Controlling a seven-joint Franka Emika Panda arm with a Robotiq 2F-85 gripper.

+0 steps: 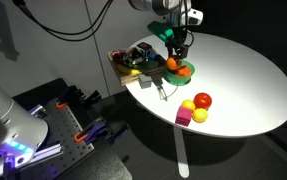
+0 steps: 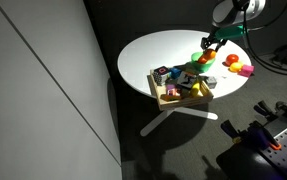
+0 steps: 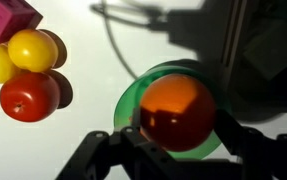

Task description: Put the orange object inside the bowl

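Note:
The orange object [image 3: 178, 112] is a round orange ball held between the fingers of my gripper [image 3: 179, 132], which is shut on it. It hangs just above the green bowl [image 3: 126, 103], whose rim shows around and below the ball. In both exterior views the gripper [image 1: 176, 52] [image 2: 212, 45] points down over the bowl [image 1: 182, 74] [image 2: 204, 61] on the round white table, with the ball [image 1: 173, 64] at its tips.
A red fruit [image 3: 28, 96], two yellow fruits [image 3: 33, 49] and a pink block [image 3: 8, 15] lie close beside the bowl. A tan basket of mixed toys [image 1: 131, 58] [image 2: 183, 88] stands at the table edge [image 1: 233, 128]. The shadow of a cable runs across the table.

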